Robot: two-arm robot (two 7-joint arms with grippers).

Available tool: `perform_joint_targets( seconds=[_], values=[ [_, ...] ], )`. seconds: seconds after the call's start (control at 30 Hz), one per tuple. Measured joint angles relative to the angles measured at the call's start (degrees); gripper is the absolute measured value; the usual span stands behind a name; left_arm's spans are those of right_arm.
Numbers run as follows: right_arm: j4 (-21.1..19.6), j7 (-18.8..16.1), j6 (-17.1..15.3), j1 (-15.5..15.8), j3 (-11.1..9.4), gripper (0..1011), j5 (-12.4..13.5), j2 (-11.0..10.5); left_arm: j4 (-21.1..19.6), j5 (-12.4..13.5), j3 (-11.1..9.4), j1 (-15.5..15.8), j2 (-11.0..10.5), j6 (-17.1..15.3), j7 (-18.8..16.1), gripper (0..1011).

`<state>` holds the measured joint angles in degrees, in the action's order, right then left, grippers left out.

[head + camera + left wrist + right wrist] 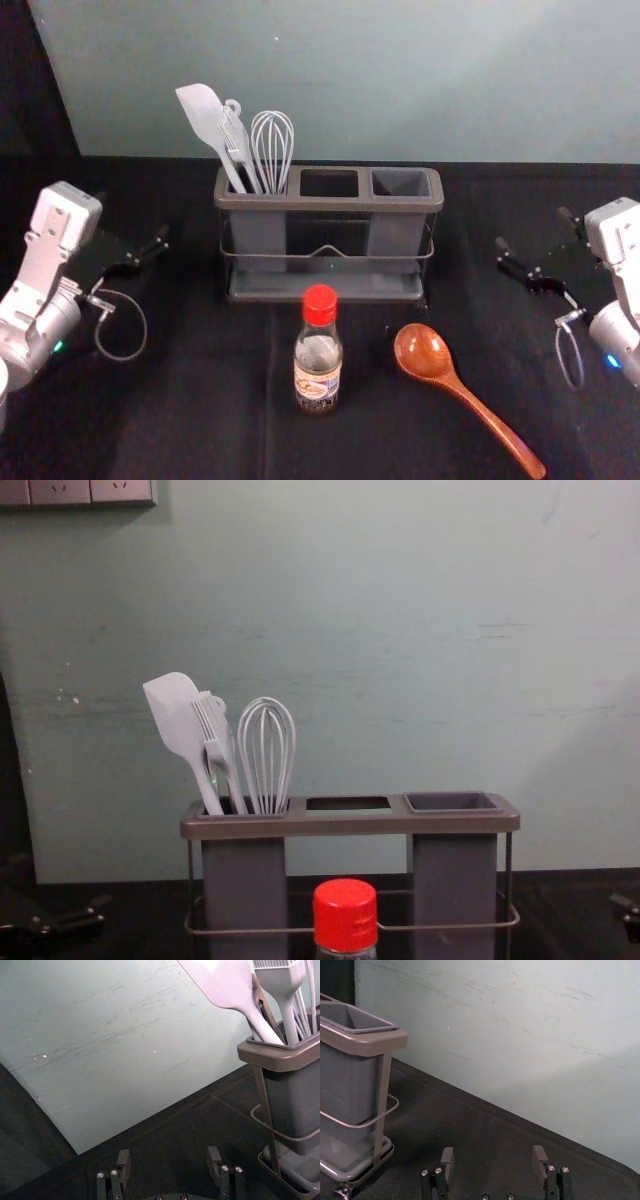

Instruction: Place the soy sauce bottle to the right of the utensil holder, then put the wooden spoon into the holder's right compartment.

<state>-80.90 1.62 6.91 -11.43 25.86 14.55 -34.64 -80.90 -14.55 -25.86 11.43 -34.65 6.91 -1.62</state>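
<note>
In the head view my left gripper (135, 255) is left of the utensil holder (328, 203); in the left wrist view the left gripper (169, 1162) is open and empty. My right gripper (535, 245) is off the holder's right side, and the right wrist view has the right gripper (493, 1162) open and empty too. The soy sauce bottle (318, 360), red-capped, stands upright in front of the holder. The wooden spoon (455, 383) lies right of the bottle, bowl towards the holder, handle slanting to the near right. The holder's right compartment (452, 803) is empty.
A white spatula (180, 725), a brush (217, 735) and a whisk (266, 750) stand in the holder's left compartment. Behind the black-covered table (190, 420) rises a pale green wall (400, 80). Dark tabletop lies between the holder and my right gripper.
</note>
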Motion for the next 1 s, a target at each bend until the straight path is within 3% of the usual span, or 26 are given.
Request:
perform_joint_targets(
  seconds=[1.0],
  values=[
    [0.0,0.0,0.0,0.0,0.0,1002,0.0,0.0,0.0,0.0,0.0,0.0,0.0,0.0,0.0,1005]
  ],
)
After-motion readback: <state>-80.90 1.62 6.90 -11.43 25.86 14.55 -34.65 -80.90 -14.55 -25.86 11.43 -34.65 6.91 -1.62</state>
